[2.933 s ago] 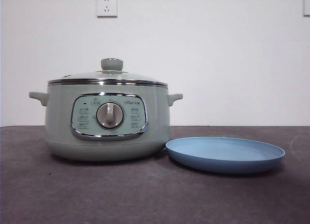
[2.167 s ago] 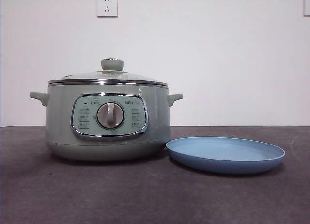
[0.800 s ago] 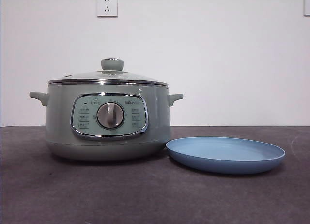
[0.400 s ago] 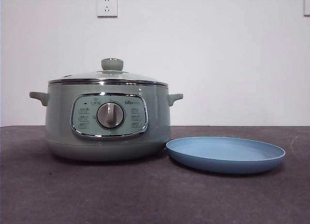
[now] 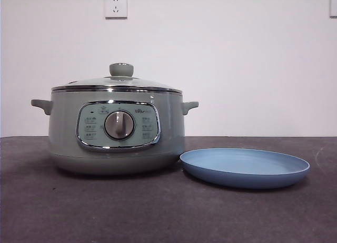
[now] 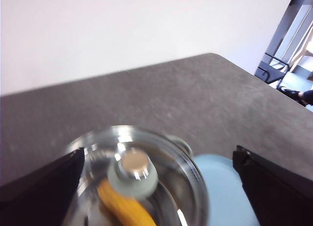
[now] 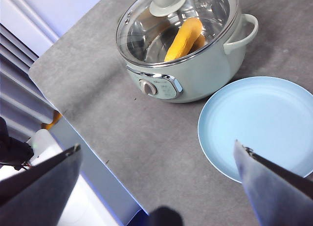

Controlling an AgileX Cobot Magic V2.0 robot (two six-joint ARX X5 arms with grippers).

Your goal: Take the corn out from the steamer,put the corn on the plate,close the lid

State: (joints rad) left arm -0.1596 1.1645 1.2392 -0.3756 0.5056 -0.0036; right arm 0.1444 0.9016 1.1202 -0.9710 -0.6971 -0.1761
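The sage-green steamer point(image 5: 116, 130) stands on the dark table with its glass lid point(image 5: 117, 83) on. The light-blue plate point(image 5: 245, 166) lies bare to its right. In the right wrist view the yellow-orange corn point(image 7: 183, 40) shows through the lid point(image 7: 195, 11), lying inside the steamer point(image 7: 195, 74), with the plate point(image 7: 259, 128) beside it. My right gripper point(image 7: 156, 147) hangs high over the table, open and holding nothing. My left gripper point(image 6: 159, 155) is open above the lid's knob point(image 6: 133, 171); that view is blurred, and the corn point(image 6: 122, 206) shows under the glass. No gripper appears in the front view.
A white wall with a socket point(image 5: 116, 6) rises behind the table. The table's edge point(image 7: 73, 133) drops off near the steamer's control-panel side in the right wrist view. Bare dark tabletop point(image 5: 158, 211) lies in front of the steamer and the plate.
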